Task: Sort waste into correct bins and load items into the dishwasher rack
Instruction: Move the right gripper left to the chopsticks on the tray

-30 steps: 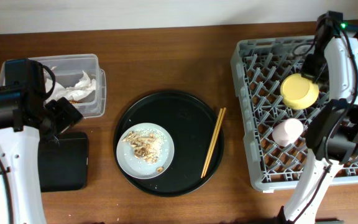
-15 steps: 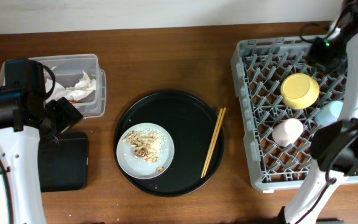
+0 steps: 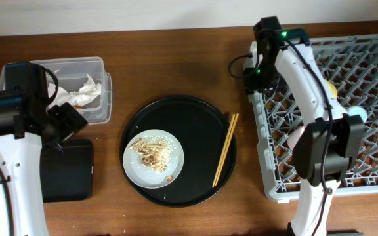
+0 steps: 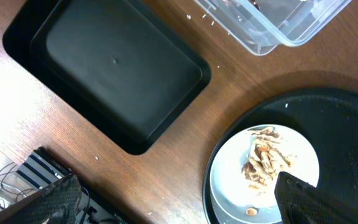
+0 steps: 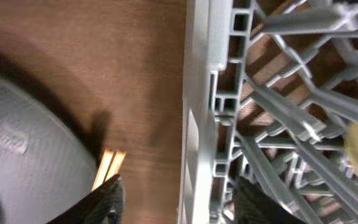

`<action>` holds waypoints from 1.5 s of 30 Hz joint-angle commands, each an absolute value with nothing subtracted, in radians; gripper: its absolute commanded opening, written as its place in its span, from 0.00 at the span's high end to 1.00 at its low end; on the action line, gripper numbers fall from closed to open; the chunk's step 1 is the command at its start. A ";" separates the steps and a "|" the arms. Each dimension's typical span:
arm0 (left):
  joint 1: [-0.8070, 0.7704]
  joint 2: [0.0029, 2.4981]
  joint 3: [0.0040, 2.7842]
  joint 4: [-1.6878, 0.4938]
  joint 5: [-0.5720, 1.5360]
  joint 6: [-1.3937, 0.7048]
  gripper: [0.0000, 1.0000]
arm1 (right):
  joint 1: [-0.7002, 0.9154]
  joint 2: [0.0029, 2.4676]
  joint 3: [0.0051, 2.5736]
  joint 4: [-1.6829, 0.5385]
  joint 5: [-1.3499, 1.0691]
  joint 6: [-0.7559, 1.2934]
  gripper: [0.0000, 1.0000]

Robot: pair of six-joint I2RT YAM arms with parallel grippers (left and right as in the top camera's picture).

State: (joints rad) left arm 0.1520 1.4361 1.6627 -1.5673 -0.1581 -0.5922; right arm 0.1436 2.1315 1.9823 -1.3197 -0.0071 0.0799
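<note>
The grey dishwasher rack (image 3: 373, 72) fills the right side. In it, under my right arm, lie parts of the yellow bowl (image 3: 331, 87), the light-blue cup (image 3: 357, 115) and the pink cup (image 3: 295, 139). My right gripper (image 3: 252, 82) hangs open over the rack's left wall (image 5: 202, 112), its jaws astride it and empty (image 5: 182, 205). The chopsticks (image 3: 226, 149) and the plate (image 3: 166, 167) with food scraps (image 3: 151, 152) lie on the round black tray. My left gripper (image 3: 69, 123) stands open and empty (image 4: 176, 205) beside the black bin (image 4: 114, 74).
The clear tub (image 3: 100, 105) at the far left holds white tissue (image 3: 87, 87). The shallow black bin (image 3: 67, 172) lies just in front of it. The round black tray (image 3: 195, 124) sits mid-table. The chopstick tips (image 5: 107, 163) show left of the rack wall.
My right arm has swung from the rack's far right side to its left edge and its jaws have opened. The light-blue cup now lies in the rack. The left arm has not moved.
</note>
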 commanded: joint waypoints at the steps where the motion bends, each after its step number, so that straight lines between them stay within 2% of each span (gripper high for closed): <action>1: 0.155 1.432 1.670 -1.567 -0.170 -0.603 0.01 | 0.143 2.134 1.866 -1.249 0.012 0.091 0.47; 4: 0.155 1.432 1.670 -1.567 -0.170 -0.603 0.01 | 0.144 2.134 1.835 -1.213 -0.002 0.091 0.54; 7: 0.155 1.432 1.670 -1.567 -0.170 -0.603 0.01 | 0.144 2.134 1.835 -1.185 -0.049 0.083 0.71; 8: 0.155 1.432 1.670 -1.567 -0.170 -0.603 0.01 | 0.146 2.134 1.835 -1.173 -0.070 0.083 0.79; 9: 0.155 1.432 1.670 -1.567 -0.170 -0.603 0.01 | 0.155 2.134 1.835 -1.161 -0.095 0.083 0.82; 14: 0.155 1.432 1.670 -1.567 -0.170 -0.603 0.01 | 0.242 2.134 1.835 -1.106 -0.094 0.114 0.81; 21: 0.155 1.432 1.670 -1.567 -0.170 -0.603 0.01 | 0.249 2.134 1.835 -1.118 -0.094 0.113 0.81; 25: 0.155 1.432 1.670 -1.566 -0.170 -0.603 0.01 | 0.238 2.130 1.877 -1.166 -0.093 0.113 0.58; 29: 0.155 1.432 1.670 -1.565 -0.170 -0.603 0.01 | 0.221 2.126 2.080 -1.372 -0.094 0.114 0.49; 33: 0.155 1.432 1.670 -1.565 -0.170 -0.602 0.01 | 0.223 2.107 2.316 -1.628 -0.106 0.175 0.44; 35: 0.155 1.432 1.670 -1.565 -0.170 -0.603 0.01 | 0.224 2.065 2.339 -1.699 -0.105 0.220 0.44; 38: 0.155 1.432 1.670 -1.565 -0.170 -0.602 0.01 | 0.263 2.002 2.317 -1.699 -0.123 0.219 0.44; 41: 0.155 1.432 1.670 -1.565 -0.170 -0.602 0.01 | 0.403 1.946 2.281 -1.699 -0.103 0.255 0.43; 42: 0.155 1.432 1.670 -1.565 -0.170 -0.603 0.01 | 0.442 1.951 2.276 -1.695 -0.015 0.344 0.35; 43: 0.155 1.432 1.670 -1.565 -0.170 -0.603 0.01 | 0.482 1.952 2.255 -1.691 0.105 0.466 0.22; 44: 0.156 1.432 1.670 -1.565 -0.170 -0.603 0.01 | 0.513 1.952 2.221 -1.686 0.211 0.584 0.01; 45: 0.155 1.432 1.670 -1.565 -0.170 -0.603 0.01 | 0.546 1.952 2.174 -1.677 0.289 0.712 0.01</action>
